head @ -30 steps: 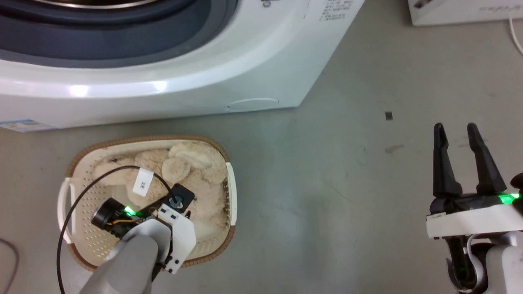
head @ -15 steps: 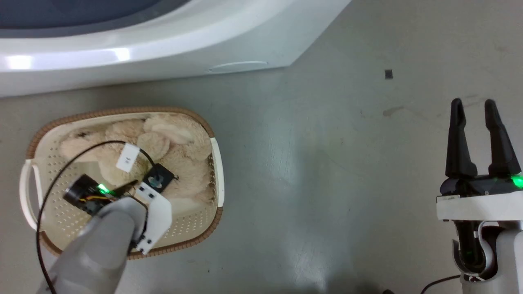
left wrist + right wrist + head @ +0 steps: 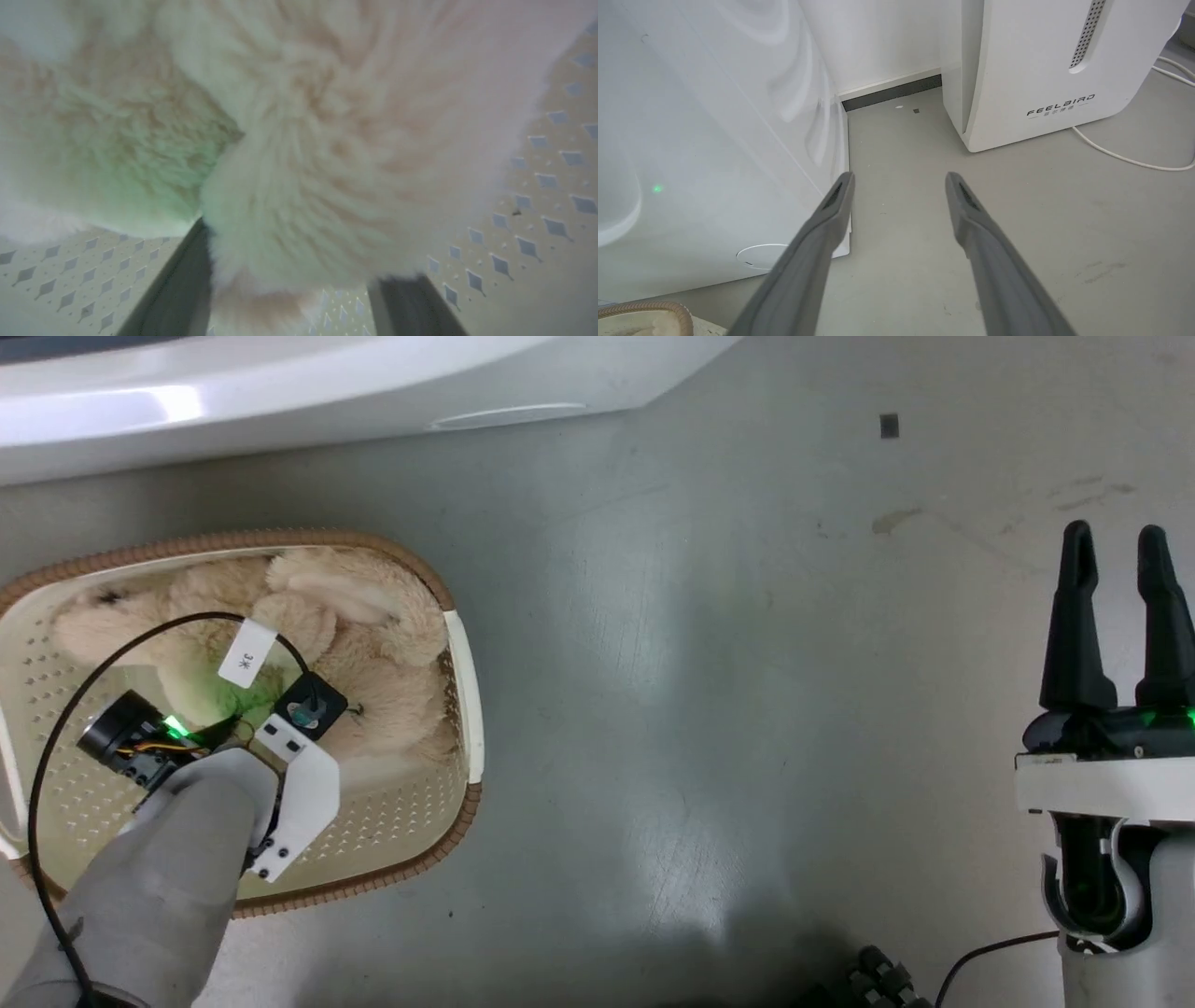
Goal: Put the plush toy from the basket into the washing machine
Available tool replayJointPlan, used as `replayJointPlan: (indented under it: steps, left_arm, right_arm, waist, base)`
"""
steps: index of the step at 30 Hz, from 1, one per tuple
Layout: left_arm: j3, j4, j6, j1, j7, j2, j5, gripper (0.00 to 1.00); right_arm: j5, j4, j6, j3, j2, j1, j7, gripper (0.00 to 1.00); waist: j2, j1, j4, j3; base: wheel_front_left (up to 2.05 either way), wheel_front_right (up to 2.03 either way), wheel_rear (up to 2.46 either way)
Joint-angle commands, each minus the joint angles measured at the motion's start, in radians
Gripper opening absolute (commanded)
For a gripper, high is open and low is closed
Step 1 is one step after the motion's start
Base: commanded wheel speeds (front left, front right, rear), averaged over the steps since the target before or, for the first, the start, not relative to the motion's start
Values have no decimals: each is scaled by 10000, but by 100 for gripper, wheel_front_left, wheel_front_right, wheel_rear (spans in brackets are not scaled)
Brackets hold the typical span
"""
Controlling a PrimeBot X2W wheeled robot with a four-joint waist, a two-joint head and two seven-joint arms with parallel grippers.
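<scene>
The plush toy (image 3: 373, 644) lies in the far half of the basket (image 3: 462, 681), and the left gripper (image 3: 299, 252), apparently spread open astride one fluffy lobe, should clench deep and firmly before lifting.

FEELBIRD: front of white appliance (image 3: 1041, 70) | "3" plus unclear character: white tag (image 3: 247, 653) on black cable (image 3: 201, 615)

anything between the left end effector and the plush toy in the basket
Nothing visible. In the left wrist view the left end effector is right at the toy. Its fur bulges between the two dark fingers, low inside the basket.
</scene>
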State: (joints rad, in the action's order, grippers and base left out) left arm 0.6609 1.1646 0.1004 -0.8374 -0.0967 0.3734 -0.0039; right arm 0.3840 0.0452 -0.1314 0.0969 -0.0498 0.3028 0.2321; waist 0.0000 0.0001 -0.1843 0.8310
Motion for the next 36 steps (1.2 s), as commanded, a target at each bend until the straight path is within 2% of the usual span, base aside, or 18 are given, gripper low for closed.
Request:
replayJointPlan:
  steps: [1, 13, 23, 36]
  left_arm:
    - [170, 300, 36, -310, -4, 138, -84, 0]
    - [693, 1261, 155, -502, 299, 305, -548, 0]
    - [576, 1261, 154, 246, 1085, 316, -1013, 0]
    - [492, 1262, 215, 891, 2530, -143, -1591, 0]
  right_arm:
    - [130, 22, 7, 54, -4, 319, 102, 100]
    - [376, -187, 7, 111, -4, 590, 297, 100]
    - [318, -624, 7, 193, -4, 245, 297, 100]
    - [134, -1154, 7, 559, -4, -514, 297, 100]
  waist:
    - [0, -1, -42, 99]
    - [0, -1, -99, 78]
    - [0, -1, 81, -1100]
    - [0, -1, 868, -2939]
  base:
    - [0, 0, 0]
    - [0, 0, 0]
    - [0, 0, 0]
    - [0, 0, 0]
